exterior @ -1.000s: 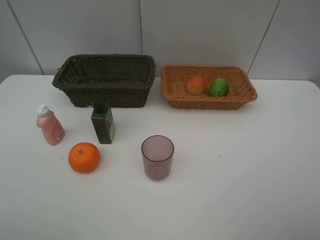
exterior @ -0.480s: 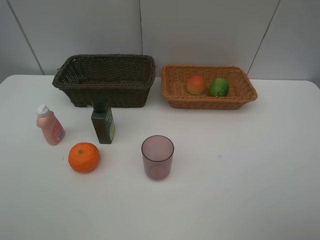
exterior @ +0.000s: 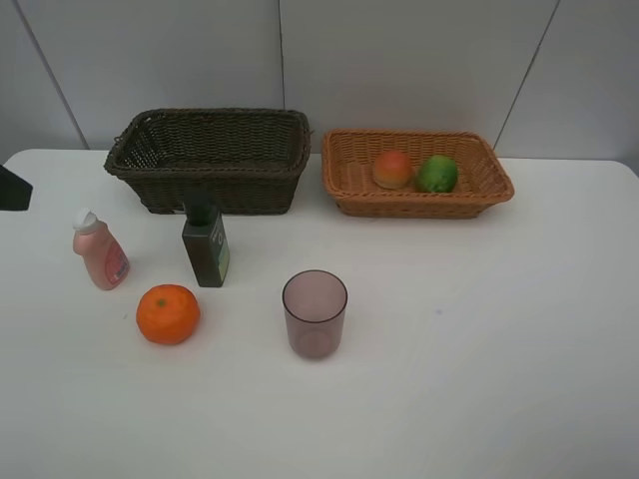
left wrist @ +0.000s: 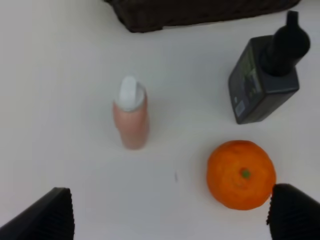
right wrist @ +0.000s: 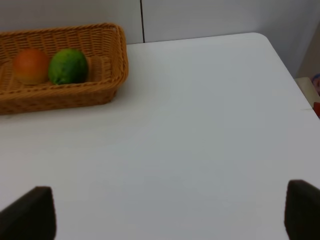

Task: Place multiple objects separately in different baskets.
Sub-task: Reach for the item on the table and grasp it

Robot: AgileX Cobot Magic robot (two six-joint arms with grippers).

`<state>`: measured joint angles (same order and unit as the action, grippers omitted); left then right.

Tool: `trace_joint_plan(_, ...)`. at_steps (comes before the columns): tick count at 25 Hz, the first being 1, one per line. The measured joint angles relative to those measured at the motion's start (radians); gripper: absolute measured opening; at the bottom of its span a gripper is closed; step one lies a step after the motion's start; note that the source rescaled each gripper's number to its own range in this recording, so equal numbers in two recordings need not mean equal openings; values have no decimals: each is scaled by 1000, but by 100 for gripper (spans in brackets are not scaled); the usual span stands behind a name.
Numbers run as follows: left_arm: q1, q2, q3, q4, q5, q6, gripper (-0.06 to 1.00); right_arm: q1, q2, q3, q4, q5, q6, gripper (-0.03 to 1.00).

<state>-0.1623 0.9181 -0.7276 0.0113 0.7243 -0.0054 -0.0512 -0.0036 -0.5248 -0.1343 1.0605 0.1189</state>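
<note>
Orange (left wrist: 241, 174) apart from left claw (left wrist: 170, 202)

Rough wicker dark basket (exterior: 250, 190), translucent, probably plastic cup (exterior: 315, 324), matt table (exterior: 479, 339)

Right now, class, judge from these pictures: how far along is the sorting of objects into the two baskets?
Done: the peach-like fruit and lime lie in the tan basket. In hand: nothing; both arms' jaws stand open and empty. Remaining: the orange, pink bottle, green bottle and cup sit on the table; the dark basket shows nothing inside.
</note>
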Motion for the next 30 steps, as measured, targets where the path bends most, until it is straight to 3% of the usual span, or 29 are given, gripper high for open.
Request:
trace_joint_plan(12,-275,195,-158,177,29,-178,100,0,0,0,0,0,0,97)
trace_joint_plan(18,-314,292,-300,202,117,-174,100,0,0,0,0,0,0,97)
trace_joint_plan(30,-541,597,-516,206,181,-100,100,0,0,0,0,0,0,97)
